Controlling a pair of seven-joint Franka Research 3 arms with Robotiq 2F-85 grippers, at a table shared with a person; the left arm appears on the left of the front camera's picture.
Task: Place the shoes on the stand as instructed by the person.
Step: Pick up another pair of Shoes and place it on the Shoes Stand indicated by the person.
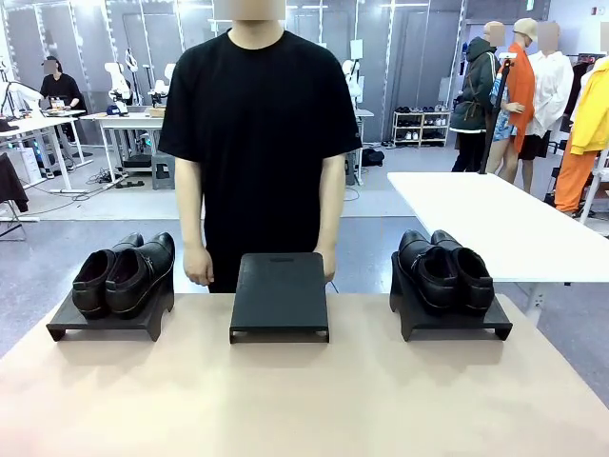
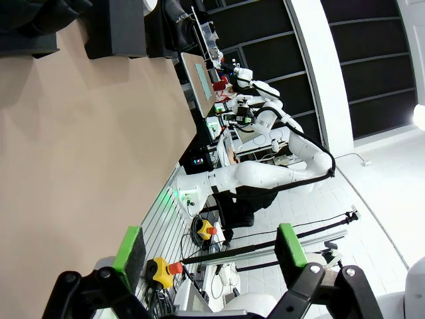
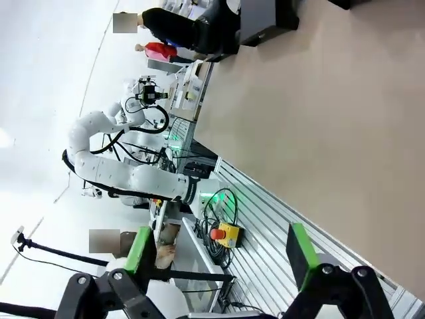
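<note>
Our left gripper (image 2: 211, 249) stood spread wide at the bottom of the left wrist frame, green pads (image 2: 130, 247) well apart with nothing between them. Our right gripper (image 3: 220, 256) was spread just as wide along the bottom of the right wrist frame, and it too held nothing. We judged that both hung back from the tan table (image 1: 304, 400), jaws ready, because no instruction was yet visible from the person.

Outward from there, the shoes sat toward the far edge of the table. One pair of glossy black dress shoes (image 1: 124, 274) rested on the black stand (image 1: 100, 324) at the left of the front frame, toes angled up its slope. The other pair (image 1: 445, 271) rested on the stand (image 1: 455, 324) at the right, likewise facing away from us. Between them, at centre frame, the third stand (image 1: 279, 295) was bare.

The person (image 1: 259, 124) in the black T-shirt stood behind the centre stand, one hand (image 1: 198, 267) hanging beside its left corner, the other (image 1: 328, 264) by its right corner, neither pointing. We took the bare middle stand as the likely target, but which pair should go there we could not tell.
</note>
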